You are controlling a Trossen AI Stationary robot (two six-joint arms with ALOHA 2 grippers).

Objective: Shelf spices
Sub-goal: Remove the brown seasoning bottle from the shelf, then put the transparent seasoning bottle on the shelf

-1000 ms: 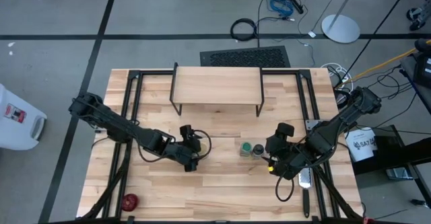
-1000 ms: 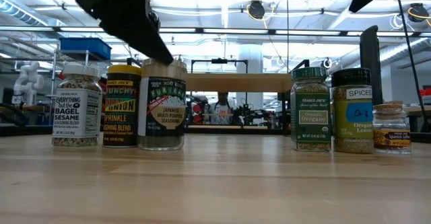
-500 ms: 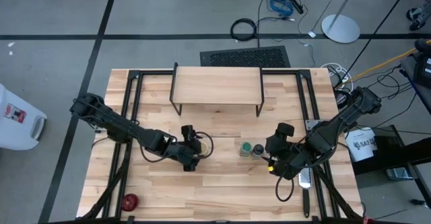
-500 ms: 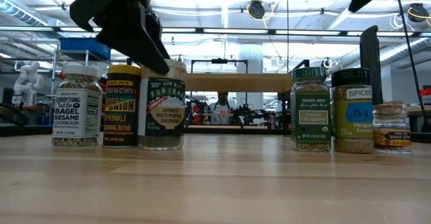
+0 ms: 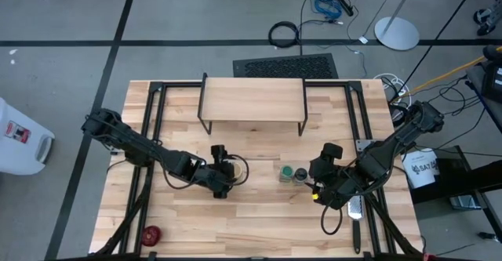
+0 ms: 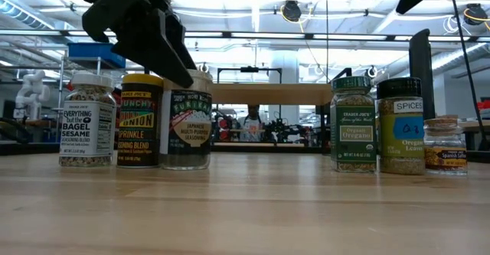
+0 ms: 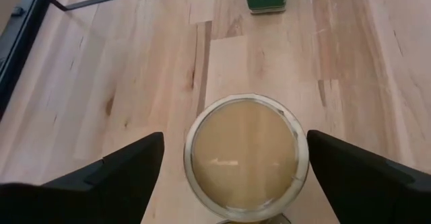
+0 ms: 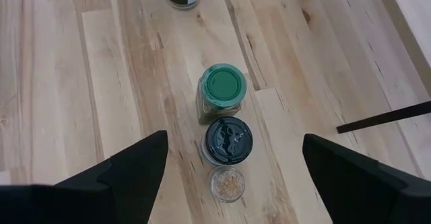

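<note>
Tan-lidded furikake jar (image 7: 246, 158) upright on the tabletop (image 5: 259, 230), centred between the spread fingers (image 7: 111, 173) of the left jaws (image 5: 222, 172), not gripped. Beside it in the low view, yellow-capped onion blend jar (image 6: 140, 119) and white-capped bagel sesame jar (image 6: 87, 120). Green-lidded oregano jar (image 8: 223, 89), dark-lidded jar (image 8: 227, 140) and a small saffron jar (image 8: 227, 182) lined up touching, just ahead of the right jaws (image 5: 320, 184), also wide open and hovering above. Wooden shelf (image 5: 252, 100) well beyond both jaws, its top bare. Red round object (image 5: 150, 234) near the tabletop's corner, to the left of the left jaws.
</note>
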